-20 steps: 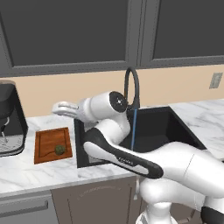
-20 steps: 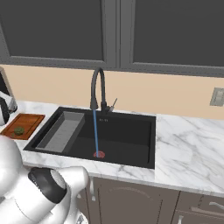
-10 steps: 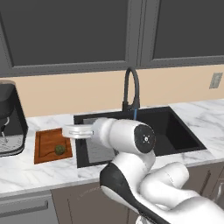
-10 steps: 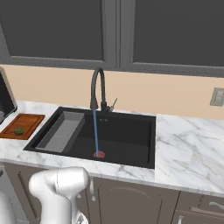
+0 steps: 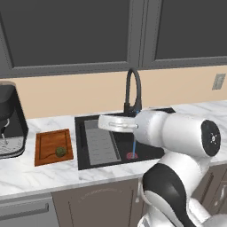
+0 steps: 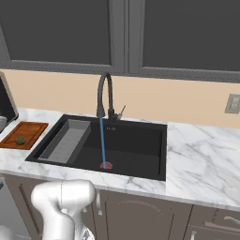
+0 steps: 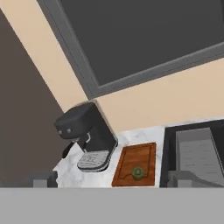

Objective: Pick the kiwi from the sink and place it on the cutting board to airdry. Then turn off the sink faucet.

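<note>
Looking along the fingers: we see the two dark tips [image 7: 112, 180] spread wide at the bottom of the hand view, one [image 7: 41, 179] at the left and one [image 7: 183, 178] at the right, with nothing between them.
Fingers' state: open and empty; they touch nothing.
Hand: we see its white end reach out level in the air in front of the sink [image 5: 156, 153].
Kiwi: it [image 5: 60, 151] lies on the cutting board [image 5: 46, 146], near the board's front right corner; in the hand view it [image 7: 137, 173] sits low on the board [image 7: 142, 157].
Cutting board: flat on the marble bench [image 5: 40, 175], just left of the sink, between it and the black coffee machine [image 5: 9, 119].
Sink: we see a grey ribbed rack in its left part and a red drain [image 6: 106, 165] on its floor.
Sink faucet: the black gooseneck [image 6: 104, 96] stands behind the basin; a blue stream [image 6: 102, 140] runs from its spout down to the drain.
Above: dark cabinet doors [image 6: 178, 33] over a beige wall.
</note>
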Available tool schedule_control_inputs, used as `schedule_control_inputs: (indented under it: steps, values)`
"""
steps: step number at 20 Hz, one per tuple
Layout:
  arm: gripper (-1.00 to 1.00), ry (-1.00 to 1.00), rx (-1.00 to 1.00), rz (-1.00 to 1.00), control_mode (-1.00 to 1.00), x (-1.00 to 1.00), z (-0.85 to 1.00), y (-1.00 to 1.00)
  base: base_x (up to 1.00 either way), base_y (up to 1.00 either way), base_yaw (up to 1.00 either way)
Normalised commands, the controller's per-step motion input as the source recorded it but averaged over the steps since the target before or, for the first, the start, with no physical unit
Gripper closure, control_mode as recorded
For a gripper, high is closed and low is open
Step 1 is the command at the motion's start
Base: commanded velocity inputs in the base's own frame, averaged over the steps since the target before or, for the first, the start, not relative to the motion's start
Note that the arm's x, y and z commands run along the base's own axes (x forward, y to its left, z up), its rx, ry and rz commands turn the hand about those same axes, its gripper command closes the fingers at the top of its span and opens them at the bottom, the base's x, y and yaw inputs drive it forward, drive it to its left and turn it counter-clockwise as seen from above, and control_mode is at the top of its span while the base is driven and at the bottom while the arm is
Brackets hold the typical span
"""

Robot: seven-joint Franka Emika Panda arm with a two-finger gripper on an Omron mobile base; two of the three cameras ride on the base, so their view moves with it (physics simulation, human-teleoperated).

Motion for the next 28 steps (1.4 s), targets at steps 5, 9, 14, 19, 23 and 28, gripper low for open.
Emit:
schedule_control_inputs:
  steps: [5, 9, 14, 19, 23, 28]
  values:
    - [-1.0, 0.24, 0.0, -0.04, -1.0, -0.58, 0.83, -0.7, 0.0, 0.0, 0.0]
    - [-1.0, 0.29, 0.0, 0.0, -1.0, -0.49, 0.47, -0.63, 0.0, 0.0, 0.0]
    - [-1.0, 0.22, 0.0, 0.0, -1.0, -0.39, 0.11, -0.57, 0.0, 0.0, 0.0]
    - [-1.0, 0.0, 0.0, 0.0, -1.0, -0.47, -0.11, -0.28, 0.0, 0.0, 0.0]
    - [-1.0, -0.01, 0.0, -0.02, -1.0, -0.34, -0.24, -0.47, 0.0, 0.0, 0.0]
    - [-1.0, -0.11, 0.0, 0.11, -1.0, -0.2, -0.32, -0.55, 0.0, 0.0, 0.0]
